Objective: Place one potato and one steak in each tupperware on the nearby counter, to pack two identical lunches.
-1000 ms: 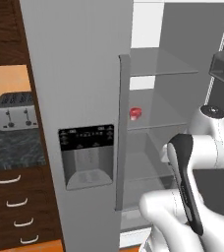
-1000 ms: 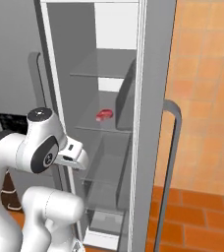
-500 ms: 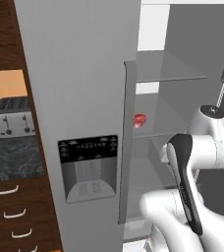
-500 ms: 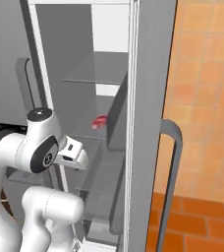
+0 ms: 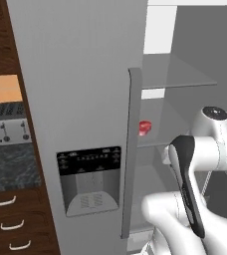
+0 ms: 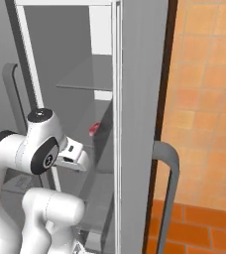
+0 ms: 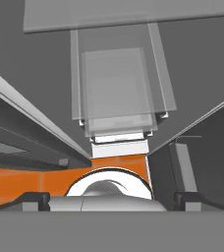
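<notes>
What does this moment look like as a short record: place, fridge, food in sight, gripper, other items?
place: kitchen, robot facing a grey fridge
fridge: right door open, glass shelves nearly bare where seen
food: one red item on a middle shelf, likely a steak; too small to be sure
gripper: open, empty, aimed toward the open fridge
other: silver toaster on the dark counter left of the fridge

The white arm rises folded at lower right of the left base view; its gripper (image 7: 112,201) points forward, jaws wide apart, holding nothing.
</notes>
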